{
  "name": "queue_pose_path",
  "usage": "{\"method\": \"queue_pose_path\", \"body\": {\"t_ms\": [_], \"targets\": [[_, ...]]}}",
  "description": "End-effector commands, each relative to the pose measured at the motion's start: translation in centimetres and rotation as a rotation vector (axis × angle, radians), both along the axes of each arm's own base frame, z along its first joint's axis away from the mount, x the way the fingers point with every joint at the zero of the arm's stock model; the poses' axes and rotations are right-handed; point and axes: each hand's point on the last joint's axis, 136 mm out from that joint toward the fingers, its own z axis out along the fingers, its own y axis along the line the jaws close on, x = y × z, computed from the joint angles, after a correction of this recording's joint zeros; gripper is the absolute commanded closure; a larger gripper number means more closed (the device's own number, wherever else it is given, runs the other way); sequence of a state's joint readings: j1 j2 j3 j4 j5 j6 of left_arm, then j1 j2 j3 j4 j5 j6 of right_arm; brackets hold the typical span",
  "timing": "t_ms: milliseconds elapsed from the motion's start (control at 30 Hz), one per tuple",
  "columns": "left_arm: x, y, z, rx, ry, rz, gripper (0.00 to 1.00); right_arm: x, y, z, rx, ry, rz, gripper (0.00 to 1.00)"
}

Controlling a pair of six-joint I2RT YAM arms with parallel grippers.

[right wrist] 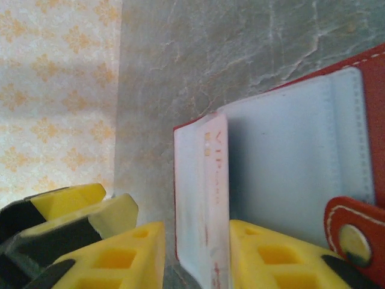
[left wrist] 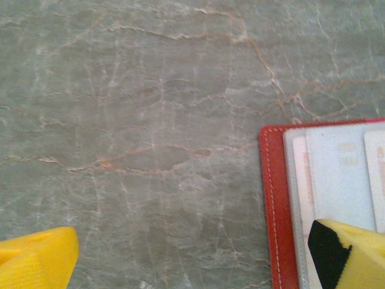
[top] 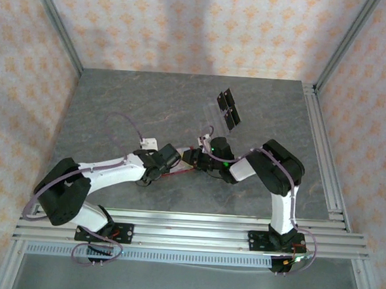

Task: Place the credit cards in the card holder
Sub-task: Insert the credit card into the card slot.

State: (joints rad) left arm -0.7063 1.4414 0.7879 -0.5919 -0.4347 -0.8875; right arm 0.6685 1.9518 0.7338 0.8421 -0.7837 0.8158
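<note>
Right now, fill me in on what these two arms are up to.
Both arms meet over the open red card holder on the table. The right tool has its jaws parted either side of a credit card sticking up at the holder's edge. The left tool is wide open, partly over the holder, where other cards already sit in sleeves.

A grey marbled tabletop [top: 116, 107] fills the middle of the frame, orange-patterned wallpaper [top: 187, 26] closes the top and both sides, aluminium rails [top: 188, 228] cross the bottom, and a clear sheet with dark rectangles [top: 228, 108] lies just right of upper centre.
</note>
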Motion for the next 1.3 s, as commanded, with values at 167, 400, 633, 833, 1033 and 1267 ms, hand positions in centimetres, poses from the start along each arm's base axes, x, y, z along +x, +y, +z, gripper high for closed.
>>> {"method": "queue_pose_path", "body": {"t_ms": [167, 400, 633, 833, 1033, 1267], "targets": [[-0.8, 3.5, 0.3, 0.046, 0.020, 0.094, 0.00, 0.3, -1.3, 0.5, -0.213, -0.024, 0.009, 0.53], [-1.1, 4.5, -1.8, 0.076, 0.078, 0.101, 0.00, 1.1, -2.4, 0.9, -0.411, -0.045, 0.051, 0.67], [-1.1, 4.6, -3.3, 0.089, 0.104, 0.101, 0.00, 1.6, -2.8, -0.9, -0.562, -0.021, 0.108, 0.92], [-1.1, 4.6, -4.1, 0.093, 0.119, 0.099, 0.00, 1.4, -1.5, -1.8, -0.578, -0.016, 0.146, 0.96], [-1.1, 4.4, -4.6, 0.090, 0.128, 0.093, 0.00, 1.0, -0.3, -2.6, -0.594, -0.008, 0.184, 0.96], [-0.9, 4.1, -5.1, 0.080, 0.130, 0.086, 0.00, 0.4, 0.6, -2.8, -0.610, -0.010, 0.218, 0.96]]}}
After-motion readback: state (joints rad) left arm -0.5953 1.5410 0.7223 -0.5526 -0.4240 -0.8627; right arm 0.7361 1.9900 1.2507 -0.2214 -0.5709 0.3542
